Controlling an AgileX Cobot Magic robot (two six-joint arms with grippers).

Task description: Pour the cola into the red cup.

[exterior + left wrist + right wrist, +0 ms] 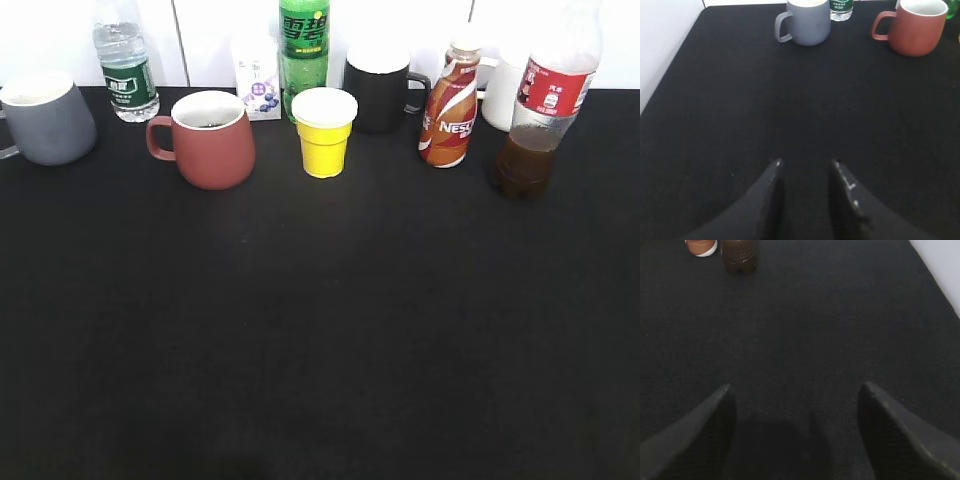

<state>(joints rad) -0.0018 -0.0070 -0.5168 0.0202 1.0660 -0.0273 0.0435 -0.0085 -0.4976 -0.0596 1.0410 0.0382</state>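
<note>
The cola (540, 110), a clear bottle with a red label and dark liquid low in it, stands upright at the back right; its base shows at the top of the right wrist view (739, 255). The red cup (212, 140) stands at the back left with dark liquid inside and also shows in the left wrist view (916, 25). My left gripper (806, 162) is partly closed and empty above bare cloth, well short of the cups. My right gripper (796, 387) is wide open and empty, well short of the cola. Neither gripper shows in the exterior view.
The back row on the black tablecloth (320, 330) holds a grey mug (45, 118), a water bottle (125, 65), a green soda bottle (304, 50), a yellow paper cup (324, 130), a black mug (380, 92) and a Nescafe bottle (450, 105).
</note>
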